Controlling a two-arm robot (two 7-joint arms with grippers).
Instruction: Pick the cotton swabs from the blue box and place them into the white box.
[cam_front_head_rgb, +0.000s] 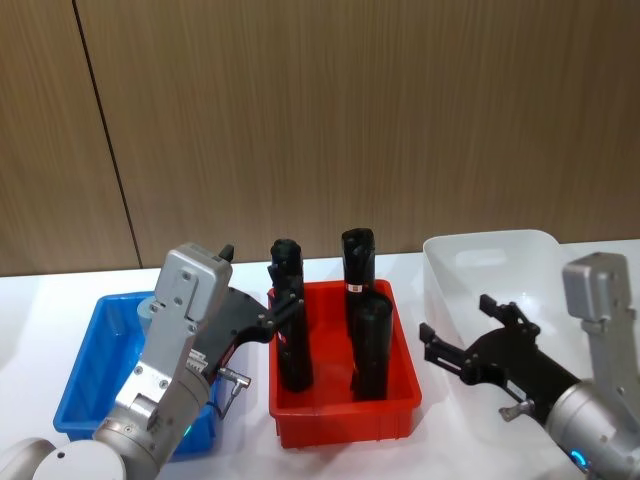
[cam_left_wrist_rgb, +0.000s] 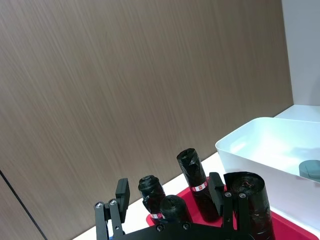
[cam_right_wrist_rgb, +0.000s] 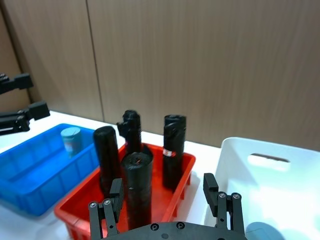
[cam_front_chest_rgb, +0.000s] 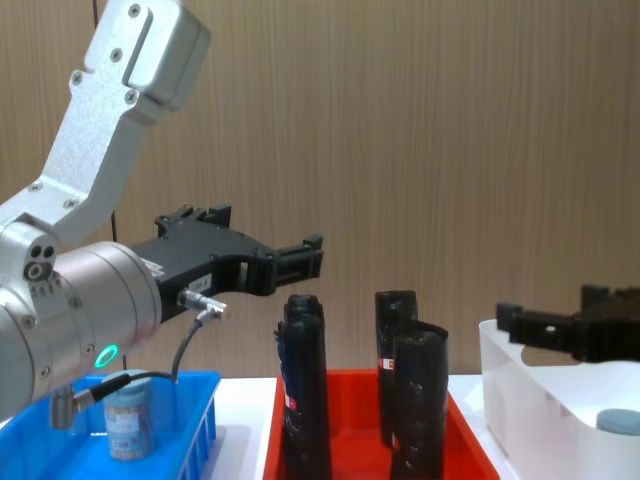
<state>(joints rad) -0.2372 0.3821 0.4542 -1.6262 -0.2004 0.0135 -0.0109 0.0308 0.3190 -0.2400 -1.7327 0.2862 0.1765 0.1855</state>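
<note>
**Both arms raised and empty, one swab tub left in the blue box**

I see one of the cotton swabs standing upright in the blue box at the lower left of the chest view; the right wrist view shows the same tub at the far wall of the blue box, left of centre. A second tub already sits in the white box, lower right of the chest view, just its pale lid showing above the rim.

Handling, my call: small clear tub, light, rigid wall but thin, smooth and a bit slippery at the label band. I would take it across the body just under the lid, fingers either side, modest squeeze, so it neither pops out nor tips against the crate wall.

Left gripper is up high, well above the blue box, forearm angled up from lower left, fingers parted and holding nothing, pointing toward the red tray with its tall black cylinders. It needs to drop and swing back over the tub.

Right gripper hovers at the near left edge of the white box, lower right of the head view, fingers apart, empty, aimed toward the red tray. All boxes sit on the white bench.
</note>
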